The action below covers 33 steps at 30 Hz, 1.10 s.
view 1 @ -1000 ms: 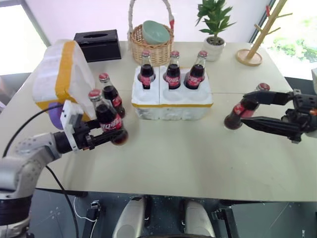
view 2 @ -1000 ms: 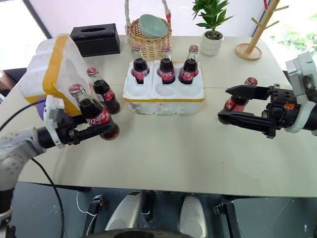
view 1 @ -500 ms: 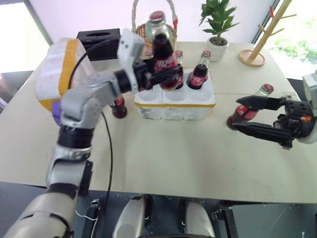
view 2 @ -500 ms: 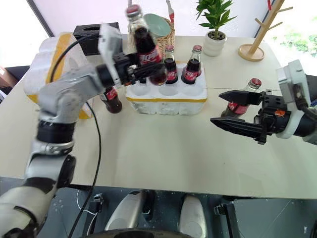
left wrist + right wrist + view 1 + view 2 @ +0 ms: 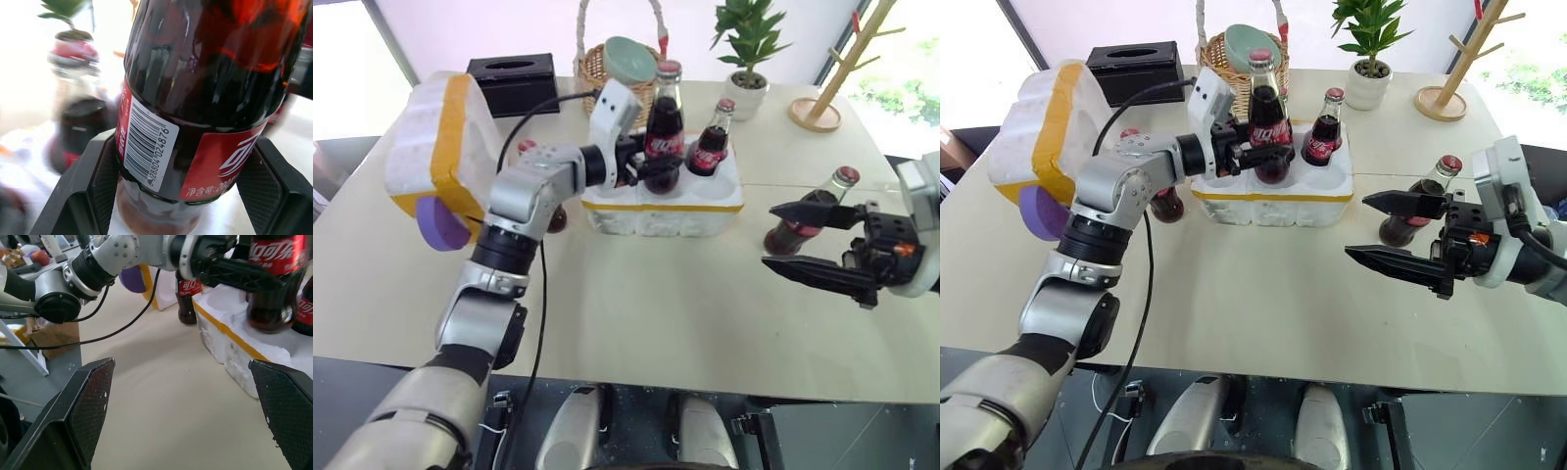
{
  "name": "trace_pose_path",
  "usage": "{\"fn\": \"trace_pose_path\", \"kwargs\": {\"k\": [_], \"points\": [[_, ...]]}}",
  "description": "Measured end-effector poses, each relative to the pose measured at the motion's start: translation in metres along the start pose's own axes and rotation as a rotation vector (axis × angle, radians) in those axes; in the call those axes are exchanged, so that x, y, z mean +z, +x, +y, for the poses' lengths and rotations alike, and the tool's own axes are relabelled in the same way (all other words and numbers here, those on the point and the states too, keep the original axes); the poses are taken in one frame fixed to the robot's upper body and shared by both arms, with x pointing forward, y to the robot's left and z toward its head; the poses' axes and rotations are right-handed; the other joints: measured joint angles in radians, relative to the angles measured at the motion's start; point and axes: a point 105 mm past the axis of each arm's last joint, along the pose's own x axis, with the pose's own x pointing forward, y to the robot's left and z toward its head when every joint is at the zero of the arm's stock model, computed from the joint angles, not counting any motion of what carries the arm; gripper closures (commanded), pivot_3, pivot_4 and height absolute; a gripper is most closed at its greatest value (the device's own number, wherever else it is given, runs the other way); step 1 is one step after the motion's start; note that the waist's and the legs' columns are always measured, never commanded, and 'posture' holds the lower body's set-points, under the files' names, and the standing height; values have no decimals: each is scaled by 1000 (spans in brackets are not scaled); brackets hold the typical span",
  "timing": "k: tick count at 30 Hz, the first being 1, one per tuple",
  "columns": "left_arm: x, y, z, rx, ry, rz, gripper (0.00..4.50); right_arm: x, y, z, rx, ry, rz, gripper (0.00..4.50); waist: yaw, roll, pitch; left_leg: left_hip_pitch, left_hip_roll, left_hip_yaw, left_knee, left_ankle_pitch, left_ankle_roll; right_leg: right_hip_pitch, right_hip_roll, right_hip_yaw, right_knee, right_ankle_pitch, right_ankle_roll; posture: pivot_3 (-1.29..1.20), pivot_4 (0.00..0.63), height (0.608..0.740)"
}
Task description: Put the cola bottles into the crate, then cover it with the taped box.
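The left gripper, at upper centre of the head view, is clamped on an upright cola bottle, fingers on either side of its lower body, holding it over the front wells of the crate. The wrist view shows both pads pressed against the glass beside the barcode.

A second cola bottle stands in the crate's back row at the right end. Another bottle stands on the table just left of the crate, mostly hidden behind the left arm. A fourth bottle stands at right of frame, well apart from the crate.

The right gripper hangs level in the air in front of and above that bottle, jaws spread wide, nothing between them, not touching it.

The taped box sits at upper left, tilted, a purple disc at its lower edge.
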Motion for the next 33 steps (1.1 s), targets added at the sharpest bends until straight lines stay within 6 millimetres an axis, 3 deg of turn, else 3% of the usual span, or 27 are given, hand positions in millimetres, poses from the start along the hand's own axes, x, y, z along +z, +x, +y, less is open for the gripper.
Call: {"fn": "trace_pose_path", "kwargs": {"k": [6,12,20,22,24,29,33], "points": [[-3,4,0,13,54,18,1726,1,2,-2,-12,-9,-9,0,1,0,0,0,0,0,0,0,0,1,0,0,0,0,0,0,150,736],[-42,21,9,80,48,141,1726,3,2,-4,-27,-20,-26,0,-1,0,0,0,0,0,1,0,0,1,0,0,0,0,0,0,150,736],[-45,29,10,119,52,125,1726,-1,6,-5,-32,-2,-29,0,5,1,0,3,0,-1,7,0,2,7,0,0,0,1,2,0,150,736],[-46,27,12,135,38,117,701,-1,7,-5,-34,-1,-29,0,2,1,0,3,0,-1,8,-1,3,8,0,0,-1,1,2,0,150,736],[-47,22,11,139,20,105,43,-1,7,-5,-36,1,-31,0,0,1,-1,3,0,-1,8,-1,3,8,0,0,-1,1,2,0,150,736],[-44,5,8,138,-4,92,43,1,10,-5,-23,-4,-38,0,-4,1,-1,3,1,-1,8,-1,3,6,0,0,1,1,2,0,150,736],[-40,-21,5,135,-48,71,43,0,15,-6,-4,5,-39,0,-2,1,-1,2,1,-1,7,-1,3,5,0,0,1,1,2,0,150,736]]}}
